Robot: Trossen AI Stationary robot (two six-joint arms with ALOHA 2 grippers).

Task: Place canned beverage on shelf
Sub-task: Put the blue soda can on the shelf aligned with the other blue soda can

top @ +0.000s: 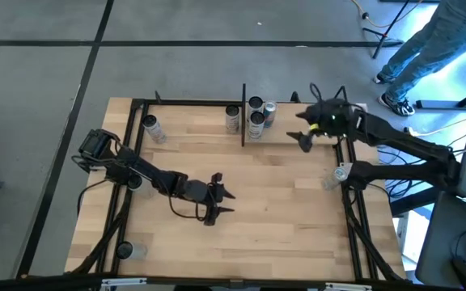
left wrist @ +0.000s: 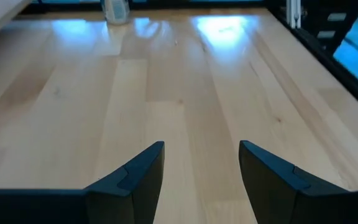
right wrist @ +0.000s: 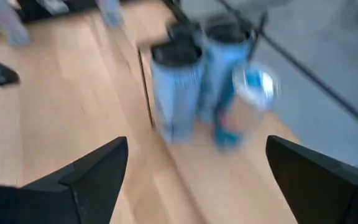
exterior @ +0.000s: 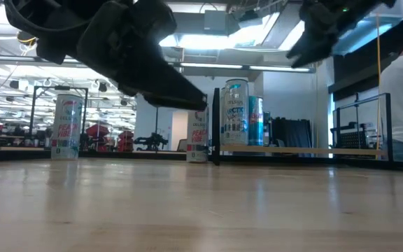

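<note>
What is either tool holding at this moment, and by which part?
Nothing. The left tool is open over bare tabletop, and the right tool is open and empty, facing the cans standing on the shelf.

Open room is left across the light wooden counter (top: 281,194) at its middle. The shelf's corner is blocked by three upright silver-and-blue cans (top: 256,115) clustered beside the thin black metal upright (top: 243,121).

Overhead, table-level, two wrist views (cans (top: 255,115) shared).
</note>
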